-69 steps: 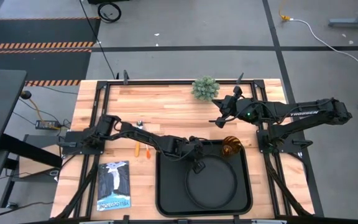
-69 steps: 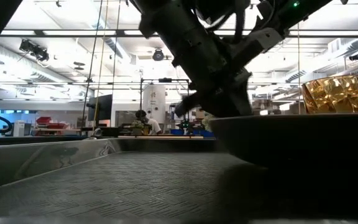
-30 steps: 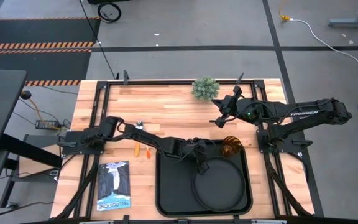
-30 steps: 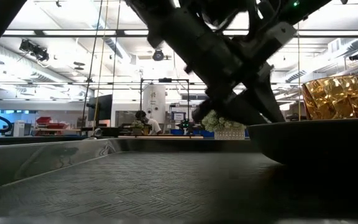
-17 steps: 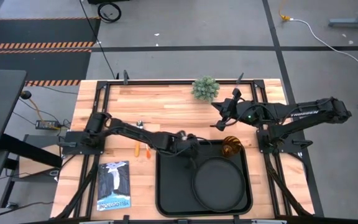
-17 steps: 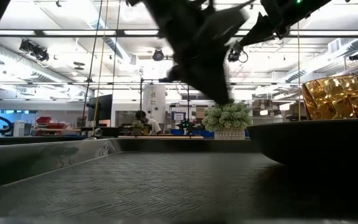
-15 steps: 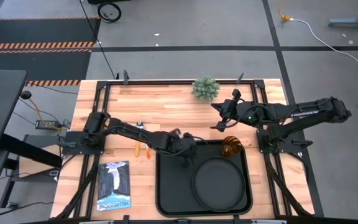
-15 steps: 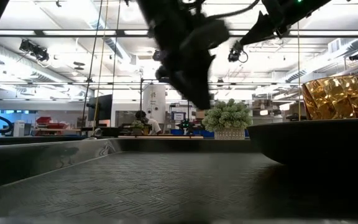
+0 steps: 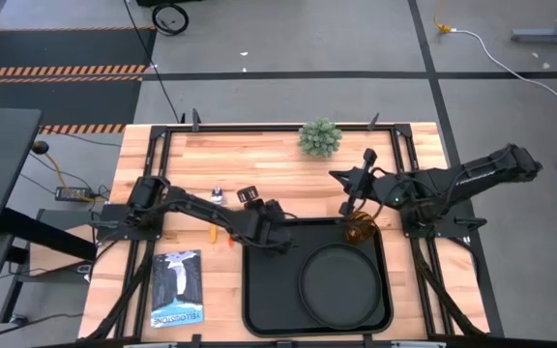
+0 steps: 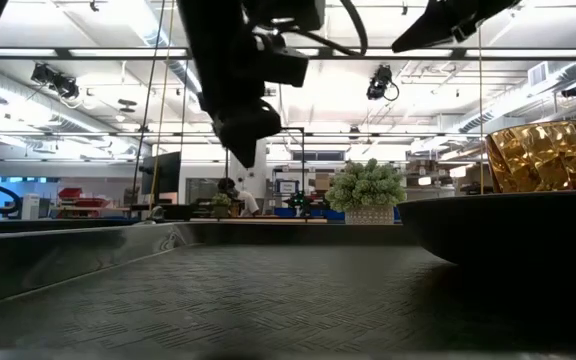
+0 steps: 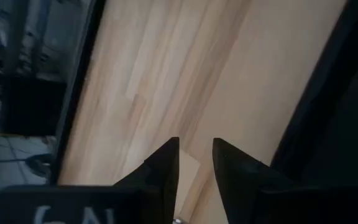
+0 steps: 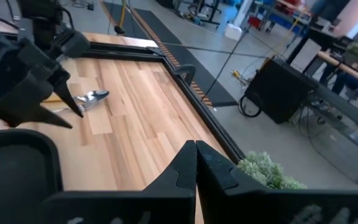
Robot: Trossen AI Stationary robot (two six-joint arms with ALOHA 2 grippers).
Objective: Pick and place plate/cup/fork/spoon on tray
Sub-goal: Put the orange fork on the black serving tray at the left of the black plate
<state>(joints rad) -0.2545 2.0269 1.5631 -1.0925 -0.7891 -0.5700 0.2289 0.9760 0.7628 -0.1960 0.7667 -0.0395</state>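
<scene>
The round black plate [image 9: 341,280] lies flat in the right half of the black tray [image 9: 259,290]; it also shows in the low view [image 10: 498,225]. The amber cup [image 9: 361,229] stands upright in the tray's far right corner, also in the low view [image 10: 540,155]. Two orange-handled utensils [image 9: 214,233] lie on the wood left of the tray, partly under my left arm. One silver head [image 12: 92,96] shows; fork or spoon, I cannot tell. My left gripper [image 9: 259,220] hangs slightly open and empty over the tray's far left corner [image 11: 196,146]. My right gripper [image 9: 335,175] is shut and empty, beyond the cup.
A small potted plant [image 9: 319,137] stands at the table's far edge. A booklet [image 9: 177,287] lies on the wood left of the tray, near the front. Bare wood lies between the plant and the tray.
My left gripper has left the plate's far left rim, risen and drawn back toward the table's left, to the tray's far left corner. The plate has shifted a little to the right, still flat in the tray's right half. My right arm has folded back a little, its gripper staying beyond the cup.
</scene>
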